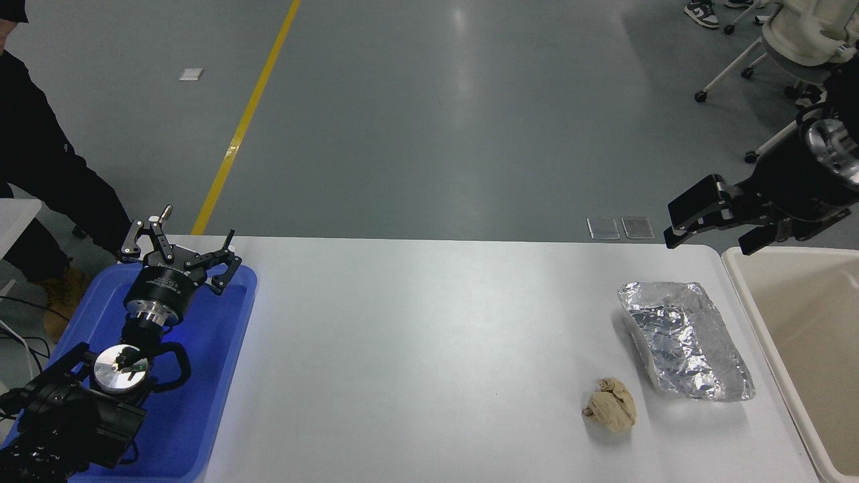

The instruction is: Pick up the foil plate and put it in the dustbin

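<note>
The foil plate is a shiny, crinkled silver tray, roughly rectangular with raised, uneven rims. It lies on the smooth white surface near the right end, one long side tilted up so that a white inner edge shows along its left rim. Just beside it, toward the near left, sits a small crumpled tan paper wad, apart from the foil.

The dustbin is cream plastic with a thick rounded rim and a plain interior; it stands just right of the foil plate at the right edge of the view.

The right claw hangs above the far right corner of the surface, its black fingers spread apart, gripping nothing and clear of the plate.

The left claw is parked at the lower left over a blue plastic tray, fingers splayed wide and empty.
</note>
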`<action>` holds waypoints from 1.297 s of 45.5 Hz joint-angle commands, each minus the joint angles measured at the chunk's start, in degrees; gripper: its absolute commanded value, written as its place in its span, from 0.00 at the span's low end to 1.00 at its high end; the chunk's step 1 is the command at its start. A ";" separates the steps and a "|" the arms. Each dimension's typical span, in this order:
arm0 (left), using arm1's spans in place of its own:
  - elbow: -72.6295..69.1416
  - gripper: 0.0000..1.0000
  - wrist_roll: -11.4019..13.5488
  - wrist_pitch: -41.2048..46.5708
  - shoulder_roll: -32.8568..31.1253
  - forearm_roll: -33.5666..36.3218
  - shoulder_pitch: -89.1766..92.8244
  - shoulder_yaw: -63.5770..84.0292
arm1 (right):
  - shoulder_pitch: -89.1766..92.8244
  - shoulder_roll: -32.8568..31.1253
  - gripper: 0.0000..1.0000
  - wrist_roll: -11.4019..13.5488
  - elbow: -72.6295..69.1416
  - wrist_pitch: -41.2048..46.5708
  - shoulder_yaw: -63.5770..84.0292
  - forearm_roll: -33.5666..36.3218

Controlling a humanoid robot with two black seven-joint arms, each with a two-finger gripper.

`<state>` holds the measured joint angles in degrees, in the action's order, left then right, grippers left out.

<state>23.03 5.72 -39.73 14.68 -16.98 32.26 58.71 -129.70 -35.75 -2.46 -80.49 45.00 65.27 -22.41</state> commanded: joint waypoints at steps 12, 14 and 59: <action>0.00 1.00 1.04 0.00 0.00 0.02 0.00 -0.09 | -0.20 -0.28 1.00 0.00 -0.10 0.00 0.03 0.00; 0.00 1.00 1.04 0.00 0.00 0.02 0.00 -0.09 | -0.20 -0.28 1.00 0.00 -0.01 0.00 0.03 0.00; 0.00 1.00 1.04 0.00 0.00 0.02 0.00 -0.09 | 0.94 -0.46 1.00 -0.09 0.86 0.00 0.21 -0.18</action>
<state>23.03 6.78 -39.73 14.68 -16.97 32.25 58.62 -129.04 -35.97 -2.46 -79.76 45.00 65.49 -22.57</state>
